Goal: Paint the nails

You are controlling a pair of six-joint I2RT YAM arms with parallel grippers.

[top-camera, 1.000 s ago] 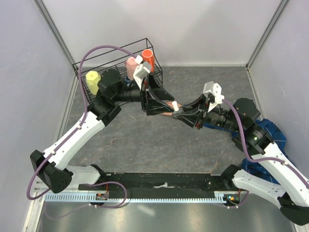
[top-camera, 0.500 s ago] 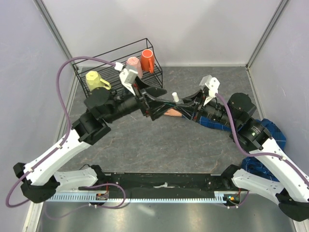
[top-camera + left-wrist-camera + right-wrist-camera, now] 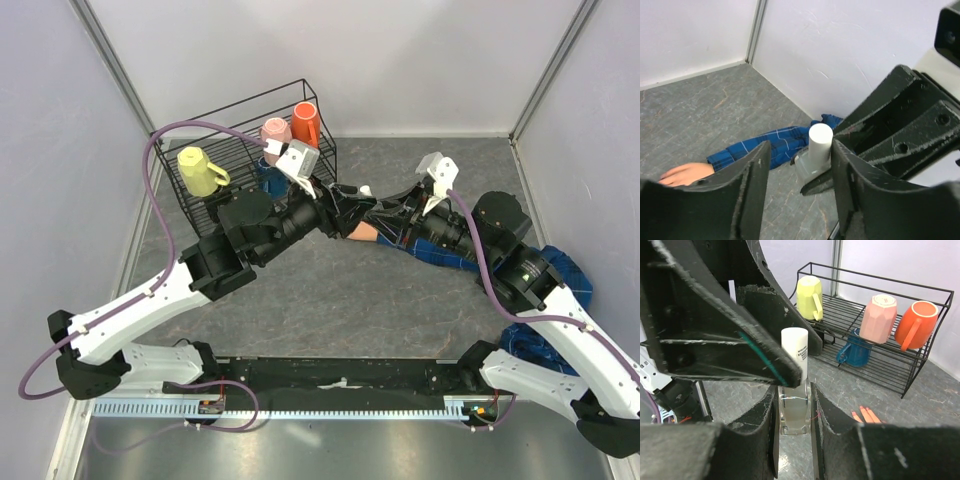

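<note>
My right gripper [image 3: 793,392] is shut on a small clear bottle [image 3: 794,410] with a white cap [image 3: 795,355] and holds it upright above the table. My left gripper [image 3: 800,155] is open, with its jaws on either side of the cap [image 3: 820,142]; the right finger touches the cap and the other stands well off. Both grippers meet in the top view [image 3: 362,197]. The peach-pink fake hand [image 3: 687,174] lies flat on the table at the end of the blue plaid sleeve [image 3: 770,147], below the grippers [image 3: 362,232]. Its fingertips show [image 3: 866,415], but the nails are too small to make out.
A black wire rack [image 3: 200,215] stands at the back left with a yellow mug [image 3: 200,170], a pink mug [image 3: 275,130], an orange mug [image 3: 306,122] and a blue mug [image 3: 857,351]. The sleeve runs right under my right arm [image 3: 440,250]. Walls close in on three sides.
My right gripper kept hold of the bottle and moved it back. My left arm swung and reached right, bringing its open jaws around the cap.
</note>
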